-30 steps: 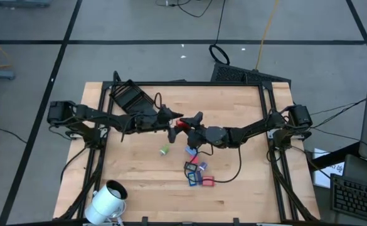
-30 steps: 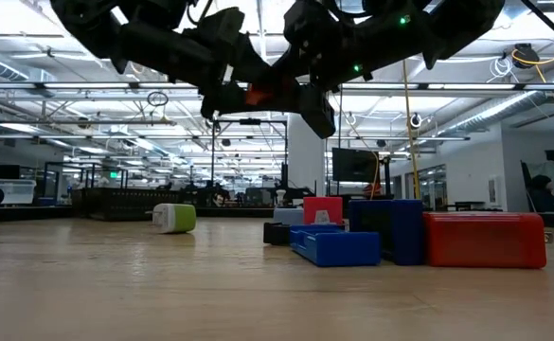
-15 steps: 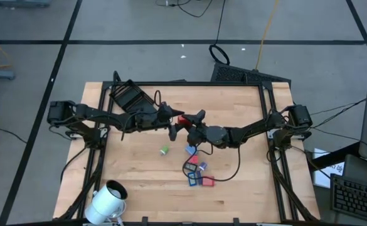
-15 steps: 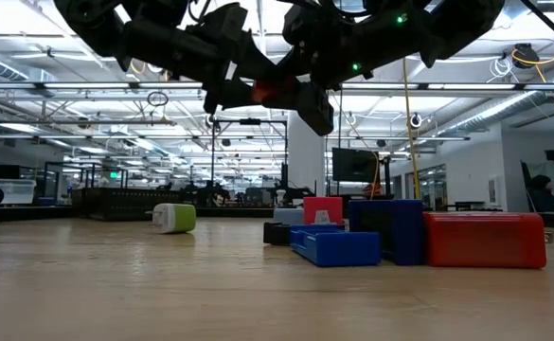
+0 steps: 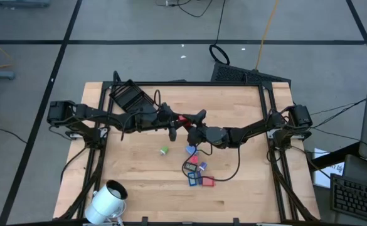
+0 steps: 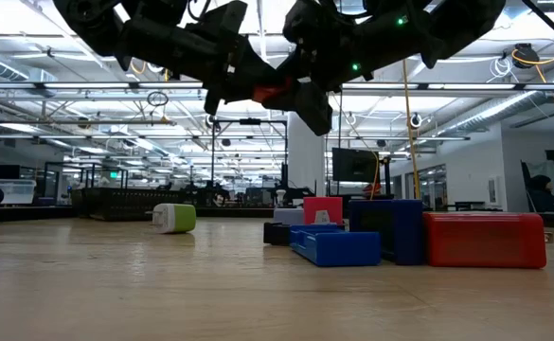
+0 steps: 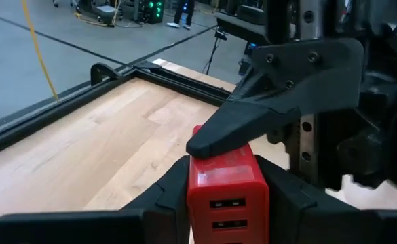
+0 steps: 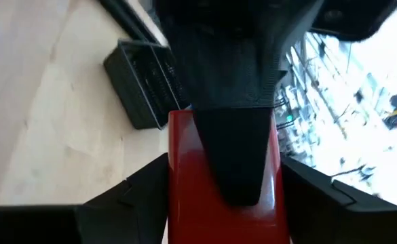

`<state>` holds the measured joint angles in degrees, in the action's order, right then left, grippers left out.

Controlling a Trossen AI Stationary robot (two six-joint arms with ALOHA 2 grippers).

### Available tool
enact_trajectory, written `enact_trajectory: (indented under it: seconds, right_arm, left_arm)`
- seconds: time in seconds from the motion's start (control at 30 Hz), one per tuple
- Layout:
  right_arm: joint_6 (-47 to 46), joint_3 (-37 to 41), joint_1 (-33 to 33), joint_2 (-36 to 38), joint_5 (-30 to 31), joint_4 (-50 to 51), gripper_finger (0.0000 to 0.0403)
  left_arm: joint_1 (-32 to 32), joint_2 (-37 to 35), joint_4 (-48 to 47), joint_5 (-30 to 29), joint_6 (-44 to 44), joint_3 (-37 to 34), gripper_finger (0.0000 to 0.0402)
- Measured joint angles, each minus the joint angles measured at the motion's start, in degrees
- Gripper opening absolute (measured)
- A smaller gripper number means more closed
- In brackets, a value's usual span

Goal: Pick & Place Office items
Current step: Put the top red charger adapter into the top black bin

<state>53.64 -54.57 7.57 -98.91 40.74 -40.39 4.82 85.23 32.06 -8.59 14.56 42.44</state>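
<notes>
So the left gripper (image 7: pixel 222 179) has just clamped down on the red USB charger block (image 7: pixel 227 183); a second ago its fingers were spread around it. The right gripper (image 8: pixel 222 169) is pinching the same block from the other side, mid-air above the middle of the wood surface (image 5: pixel 233 194). Looks like a handover, right arm probably lets go next. Black tray (image 5: pixel 128 95) sits at the far left corner, other items (image 5: pixel 196 172) untouched.

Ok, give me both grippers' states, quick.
Left gripper: shut on the red block.
Right gripper: shut on the same red block, above the table.
</notes>
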Motion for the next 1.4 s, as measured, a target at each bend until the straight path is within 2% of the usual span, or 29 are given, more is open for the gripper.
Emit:
enact_trajectory:
  seconds: [0.1,0.3,0.37,0.57,0.83,1.0,1.27,1.4]
  right_arm:
    - [-7.4,0.0,-0.1,0.0,-0.5,-0.6,0.0246]
    - [-16.5,0.0,0.1,0.7,-0.6,0.2,0.0289]
    - [-18.1,0.0,0.1,1.2,-0.6,0.1,0.0295]
    - [-22.2,0.0,0.4,3.2,-0.5,3.0,0.0293]
    - [-23.1,0.0,1.9,4.5,-0.5,5.1,0.0287]
    - [-23.1,0.0,1.9,4.5,-1.6,5.5,0.0285]
    - [-26.1,0.0,0.5,4.4,-8.0,5.7,0.0283]
    - [-26.1,0.0,0.2,4.4,-8.0,5.5,0.0282]
  left_arm:
    - [0.0,-0.1,-0.1,-2.3,-3.2,0.0,0.012]
    - [0.3,-5.2,-6.8,-16.9,-9.5,-0.1,0.012]
    - [0.5,-8.0,-11.1,-21.2,-10.2,0.0,0.012]
    - [3.1,-16.8,-21.6,-27.5,-10.1,-1.4,0.012]
    - [12.4,-29.8,-22.9,-29.2,-3.0,-13.8,0.012]
    - [19.2,-35.6,-23.4,-33.6,5.0,-21.9,0.012]
    - [26.5,-36.2,-24.1,-33.5,13.5,-26.6,0.012]
    - [29.1,-34.6,-27.6,-33.6,15.1,-26.7,0.0119]
